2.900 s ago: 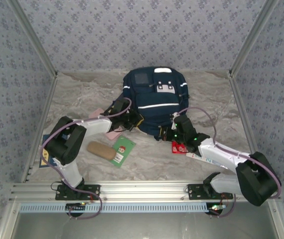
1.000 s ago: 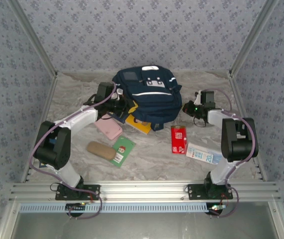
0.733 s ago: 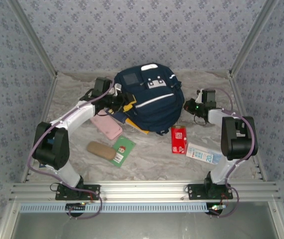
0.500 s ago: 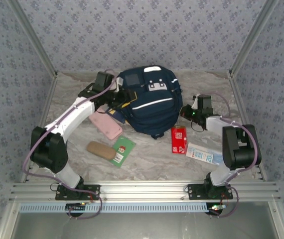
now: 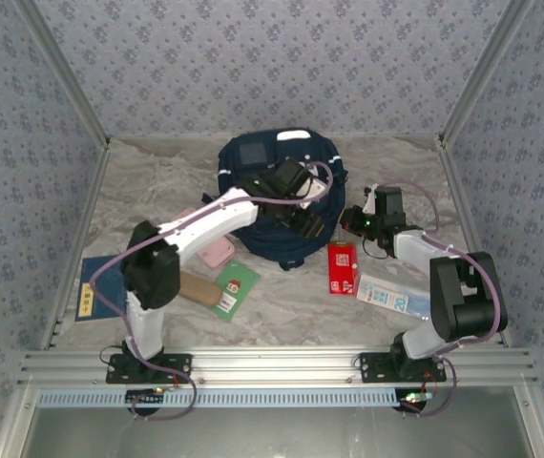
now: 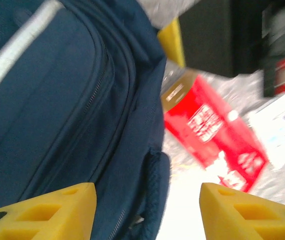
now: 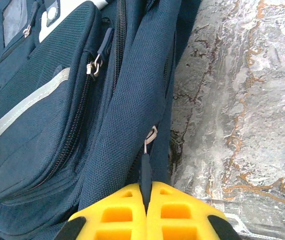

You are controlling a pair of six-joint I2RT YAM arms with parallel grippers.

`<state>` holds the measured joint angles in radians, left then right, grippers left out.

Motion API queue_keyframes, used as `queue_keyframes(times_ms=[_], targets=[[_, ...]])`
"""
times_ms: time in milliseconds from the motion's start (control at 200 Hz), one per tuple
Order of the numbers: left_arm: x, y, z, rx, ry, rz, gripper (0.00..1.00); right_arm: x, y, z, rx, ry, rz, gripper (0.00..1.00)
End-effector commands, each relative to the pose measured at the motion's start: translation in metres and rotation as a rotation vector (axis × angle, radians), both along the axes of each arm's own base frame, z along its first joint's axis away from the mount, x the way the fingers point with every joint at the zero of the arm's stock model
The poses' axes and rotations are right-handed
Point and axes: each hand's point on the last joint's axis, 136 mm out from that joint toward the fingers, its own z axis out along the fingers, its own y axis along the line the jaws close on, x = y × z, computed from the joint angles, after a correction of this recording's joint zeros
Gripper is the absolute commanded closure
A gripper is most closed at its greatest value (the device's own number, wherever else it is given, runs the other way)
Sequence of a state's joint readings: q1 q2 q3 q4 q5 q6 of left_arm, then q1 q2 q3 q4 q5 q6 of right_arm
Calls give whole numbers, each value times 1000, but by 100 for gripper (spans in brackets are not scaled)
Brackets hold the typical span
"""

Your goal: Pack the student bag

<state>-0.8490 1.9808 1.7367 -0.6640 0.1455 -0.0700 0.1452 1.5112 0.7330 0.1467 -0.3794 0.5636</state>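
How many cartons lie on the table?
2: a red carton by the student bag's near right corner, and a white-and-blue carton just right of it. The bag may hide more.

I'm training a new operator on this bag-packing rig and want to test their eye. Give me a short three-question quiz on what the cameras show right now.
1. True or false: the jaws of the left gripper stand apart.
2. The right gripper is shut on: A) the red carton, B) the zip pull of the student bag, C) the white carton.
3. Which carton lies nearer the student bag, red or white?
Key: 1 true; 2 B; 3 red.
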Motion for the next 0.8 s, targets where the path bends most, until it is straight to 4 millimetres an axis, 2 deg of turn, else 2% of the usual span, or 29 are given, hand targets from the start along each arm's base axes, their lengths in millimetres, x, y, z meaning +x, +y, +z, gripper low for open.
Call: queue_keyframes(times_ms=[0, 185, 320, 455, 585, 794], targets=[[13, 1, -2, 92, -117, -69, 44, -2, 12, 20, 56, -45, 37, 100], [30, -7, -16, 135, -179, -55, 48, -3, 14, 18, 77, -26, 43, 100], [39, -11, -14, 186, -255, -48, 69, -2, 14, 17, 81, -23, 43, 100], [34, -16, -20, 233, -289, -95, 100, 2, 9, 14, 82, -14, 21, 100], [33, -10, -22, 254, -296, -97, 100, 9, -1, 10, 81, -1, -14, 100], [37, 1, 23, 220, -411, -83, 100, 25, -24, 2, 53, 29, -75, 100]])
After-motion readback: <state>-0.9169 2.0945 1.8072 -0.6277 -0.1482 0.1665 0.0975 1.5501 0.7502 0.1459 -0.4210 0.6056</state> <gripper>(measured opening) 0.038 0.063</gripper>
